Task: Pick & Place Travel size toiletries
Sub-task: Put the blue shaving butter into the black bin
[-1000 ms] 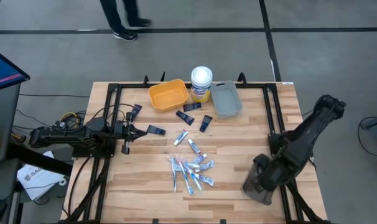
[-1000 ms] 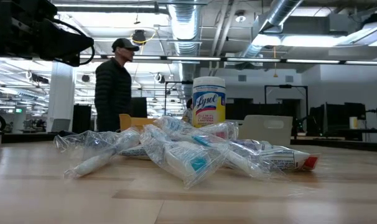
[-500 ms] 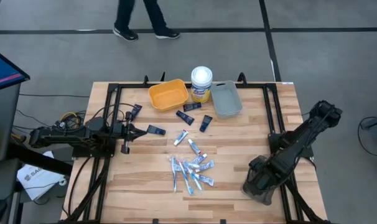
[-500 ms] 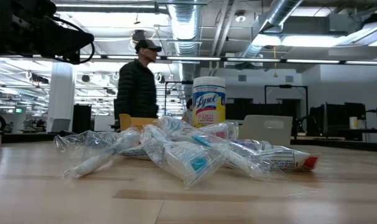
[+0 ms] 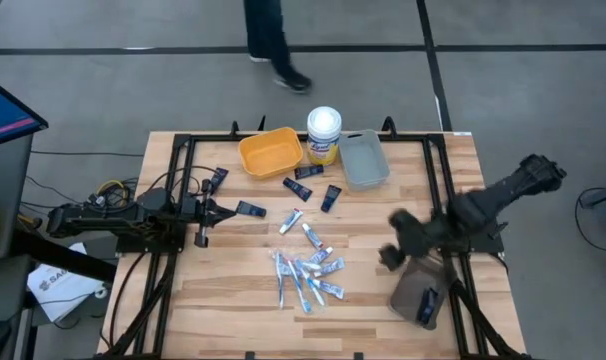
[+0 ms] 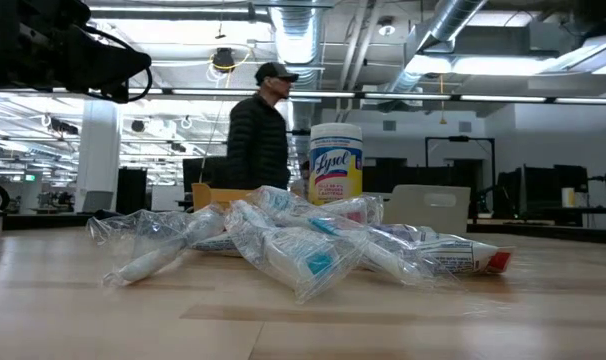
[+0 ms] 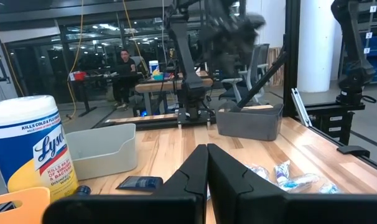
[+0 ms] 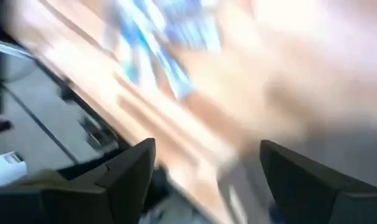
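The travel size toiletries lie on the wooden table. A heap of clear-wrapped white-and-blue tubes (image 5: pixel 305 276) (image 6: pixel 303 245) sits near the front middle, with two loose tubes (image 5: pixel 291 220) behind it. Dark navy packets (image 5: pixel 330 197) lie scattered farther back. My right gripper (image 5: pixel 391 246) (image 8: pixel 207 180) hangs open above the table, right of the heap, with nothing between its fingers. My left gripper (image 5: pixel 215 211) (image 7: pixel 207 168) is shut and empty at the table's left, beside a navy packet (image 5: pixel 250 209).
An orange bin (image 5: pixel 270 152), a yellow wipes canister (image 5: pixel 324 135) and a grey bin (image 5: pixel 364 158) stand along the far edge. A dark grey box (image 5: pixel 418 296) sits at the near right. A person walks behind the table (image 6: pixel 258 130).
My right arm has risen off the dark grey box at the near right and swung toward the table's left and far edge, moving fast. The person behind the table has walked toward the right.
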